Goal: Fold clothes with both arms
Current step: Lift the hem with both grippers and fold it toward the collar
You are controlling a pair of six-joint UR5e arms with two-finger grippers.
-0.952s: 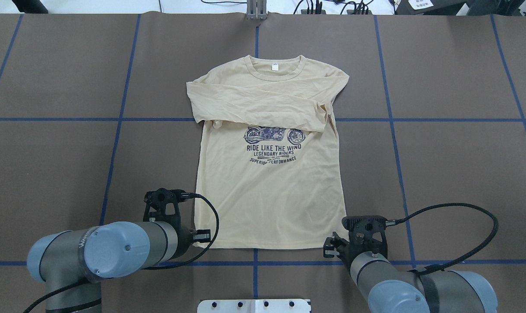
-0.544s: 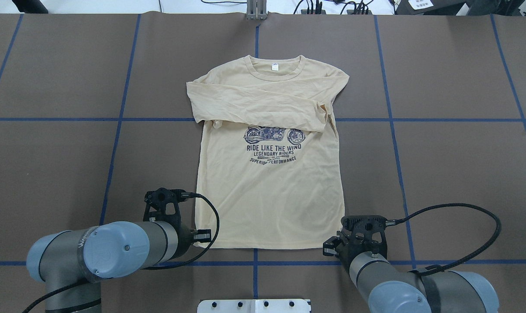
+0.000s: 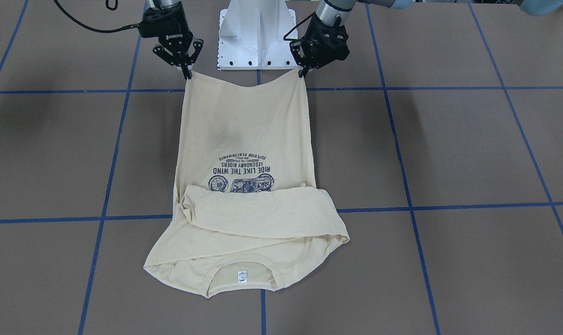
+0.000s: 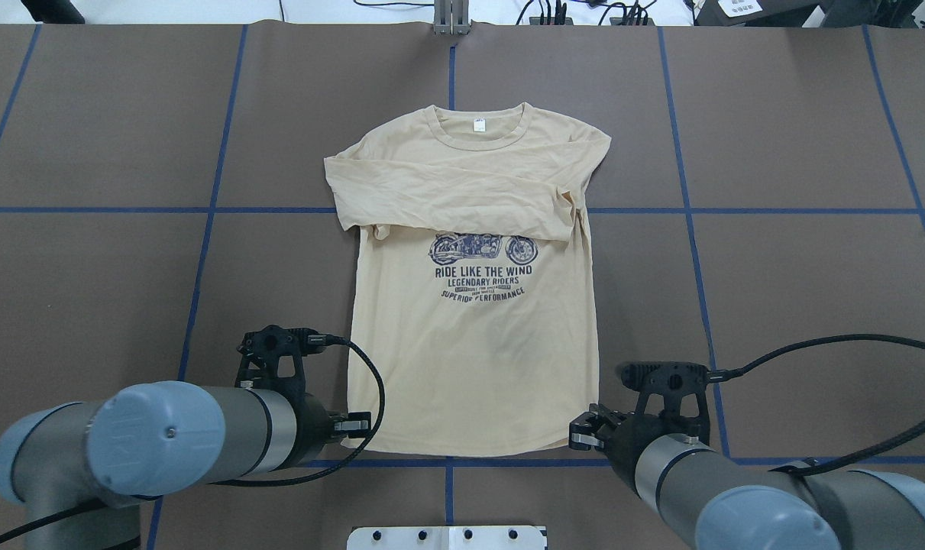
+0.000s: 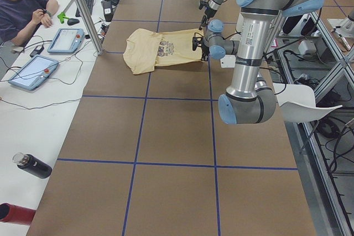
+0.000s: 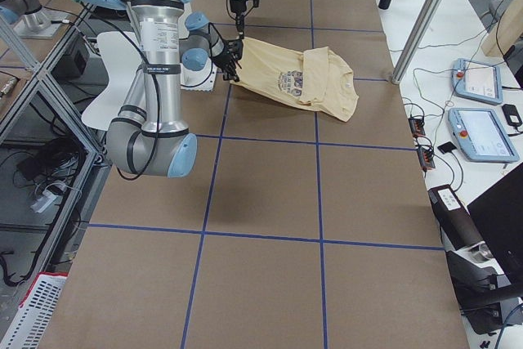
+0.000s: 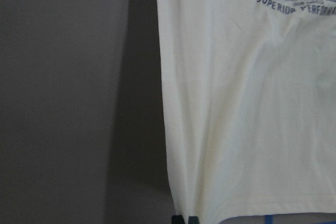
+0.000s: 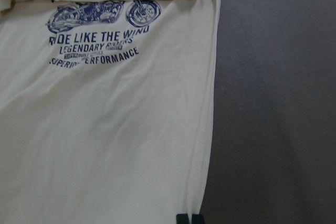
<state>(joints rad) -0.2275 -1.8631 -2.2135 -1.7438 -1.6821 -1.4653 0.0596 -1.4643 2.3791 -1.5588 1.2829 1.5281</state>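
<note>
The clothes are one cream-yellow shirt with a navy motorcycle print, lying front-up with collar and tag far from me and both sleeves folded across the chest. My left gripper is shut on the near left hem corner. My right gripper is shut on the near right hem corner. In the front-facing view the hem of the shirt hangs raised and sagging between the right gripper and the left gripper. The left wrist view shows the shirt edge above the left gripper; the right wrist view shows shirt and right gripper.
The white pedestal base stands just behind the raised hem. Blue tape lines grid the brown table. A person sits at a side table with tablets and bottles; a metal pole stands there.
Both arms have risen with the hem corners in their grippers. The hem has come up off the table and the whole shirt has slid slightly toward the robot.
</note>
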